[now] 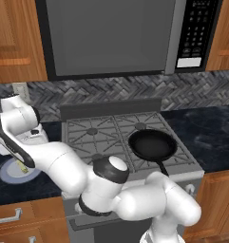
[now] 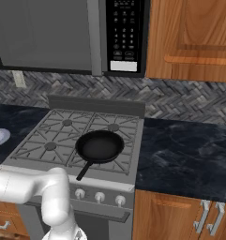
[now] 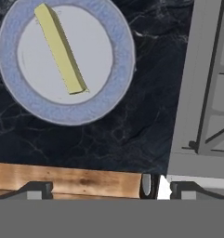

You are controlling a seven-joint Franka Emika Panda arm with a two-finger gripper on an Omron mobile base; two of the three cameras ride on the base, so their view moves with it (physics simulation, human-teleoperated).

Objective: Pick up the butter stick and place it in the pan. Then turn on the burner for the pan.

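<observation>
My gripper [image 3: 111, 188], jaws spread and empty, hangs above the plate [image 3: 108, 28] bearing the butter stick [image 3: 60, 48]; descending off-centre risks striking the rim and skidding the stick.

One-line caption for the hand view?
Open gripper hangs over the counter, butter stick lying on the plate ahead.

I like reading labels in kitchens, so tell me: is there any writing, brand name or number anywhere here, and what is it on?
No text can be read anywhere.
microwave keypad: rows of pale marks on the buttons, too small and blurred to read.
stove knobs: no markings can be made out.
plate, butter stick, pan: plain, no lettering.
</observation>
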